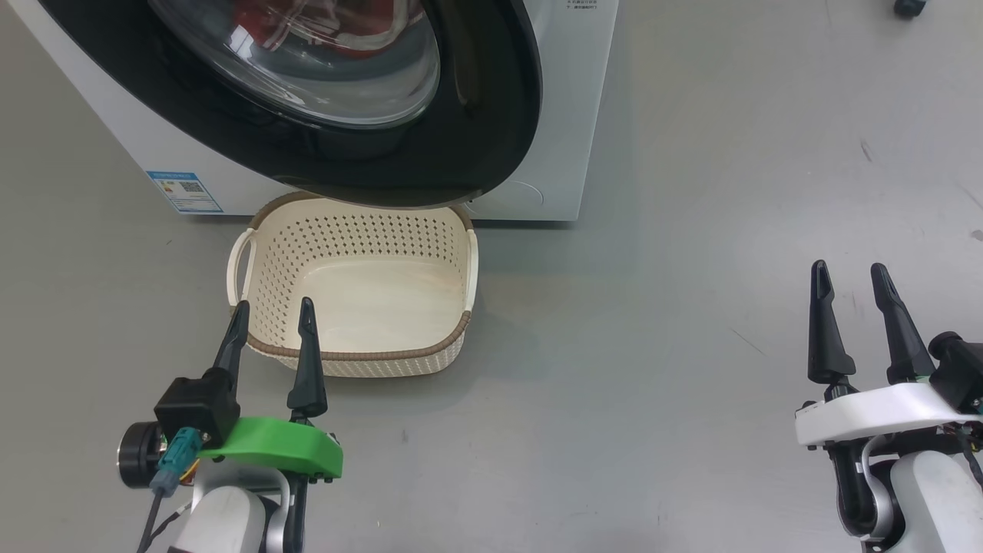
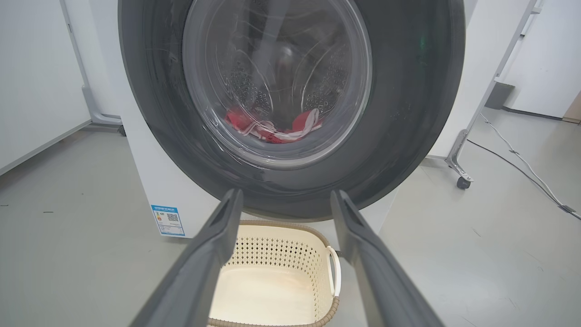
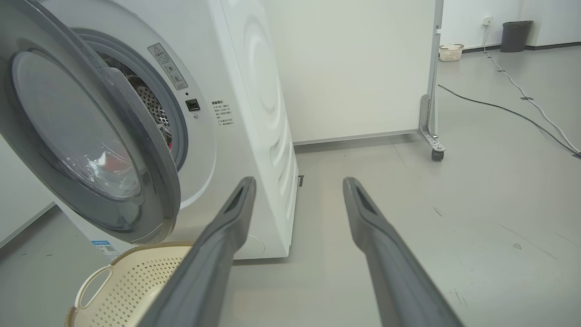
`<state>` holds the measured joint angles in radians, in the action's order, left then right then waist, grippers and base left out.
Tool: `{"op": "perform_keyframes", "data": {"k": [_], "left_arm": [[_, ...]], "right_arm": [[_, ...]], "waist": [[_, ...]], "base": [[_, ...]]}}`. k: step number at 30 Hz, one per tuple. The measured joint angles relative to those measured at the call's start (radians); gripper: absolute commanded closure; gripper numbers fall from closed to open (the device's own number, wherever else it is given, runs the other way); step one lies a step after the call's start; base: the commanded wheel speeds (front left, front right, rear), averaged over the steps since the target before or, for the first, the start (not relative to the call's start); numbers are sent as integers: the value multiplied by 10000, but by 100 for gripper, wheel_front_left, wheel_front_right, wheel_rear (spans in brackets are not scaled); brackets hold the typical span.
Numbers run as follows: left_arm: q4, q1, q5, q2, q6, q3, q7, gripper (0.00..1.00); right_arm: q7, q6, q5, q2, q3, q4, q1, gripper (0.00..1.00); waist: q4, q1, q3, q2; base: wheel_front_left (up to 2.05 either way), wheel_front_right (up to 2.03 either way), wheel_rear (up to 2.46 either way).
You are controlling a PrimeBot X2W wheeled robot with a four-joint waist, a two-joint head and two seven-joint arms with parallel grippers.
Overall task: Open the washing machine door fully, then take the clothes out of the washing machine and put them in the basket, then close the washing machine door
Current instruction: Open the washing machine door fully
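Head view: we have the door at 11 o'clock, a wide glossy black ring round a bulging clear glass bowl, red clothes glinting behind it. Under its lower edge, on the grey floor, sits the basket: cream perforated plastic, rounded corners, brown woven-look rim. Our left gripper is at 7 o'clock, our right gripper at 4 o'clock, both sets of long dark fingers spread wide and gripping nothing. Left wrist view looks through the glass: the clothes, red with white stripes, lie at 6 o'clock in the dimpled steel drum, the door between them and us. Right wrist view catches side-on what the head view flattens: the door stands ajar from the white washer, overhanging the basket. At 1 o'clock there, a white panel on a castor, and a cable across the floor.
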<state>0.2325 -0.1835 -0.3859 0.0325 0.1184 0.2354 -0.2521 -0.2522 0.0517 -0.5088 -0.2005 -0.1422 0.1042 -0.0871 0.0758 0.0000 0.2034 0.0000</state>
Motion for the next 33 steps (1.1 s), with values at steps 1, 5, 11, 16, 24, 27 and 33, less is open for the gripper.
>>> {"op": "perform_keyframes", "data": {"k": [1, 5, 11, 16, 24, 27, 33], "left_arm": [[-4, 0, 0, 0, 0, 2, 0, 0], [-35, 0, 0, 0, -2, 6, 0, 0], [-48, 0, 0, 0, 0, 29, 0, 0], [-138, -2, -2, 2, 0, 219, -2, 0], [-161, -10, 8, 4, 0, 320, 0, 0], [-163, -17, 8, 6, 0, 462, 0, 0], [-199, -39, 6, 6, 0, 673, -2, 0]], "right_arm": [[0, 0, 2, 4, 6, 0, 0, 0], [0, 27, 4, 23, 33, 0, 0, 0], [0, 86, 21, 31, 54, -10, 0, 0], [-2, 92, 144, 0, 81, -226, -4, 100], [0, 299, -4, -50, 48, -322, -331, 100], [98, 435, -71, -140, 6, -324, -758, 100], [744, 529, -905, -192, -27, -297, -1875, 100]], "waist": [[3, 0, 4, 0], [18, 0, 31, 0], [49, 0, 94, 0], [97, 0, 250, 0], [218, 0, 567, 0], [279, 0, 672, 0], [431, 0, 899, 0]], "base": [[0, 0, 0], [0, 0, 0], [0, 0, 0], [0, 0, 0], [0, 0, 0], [0, 0, 0], [0, 0, 0]]}}
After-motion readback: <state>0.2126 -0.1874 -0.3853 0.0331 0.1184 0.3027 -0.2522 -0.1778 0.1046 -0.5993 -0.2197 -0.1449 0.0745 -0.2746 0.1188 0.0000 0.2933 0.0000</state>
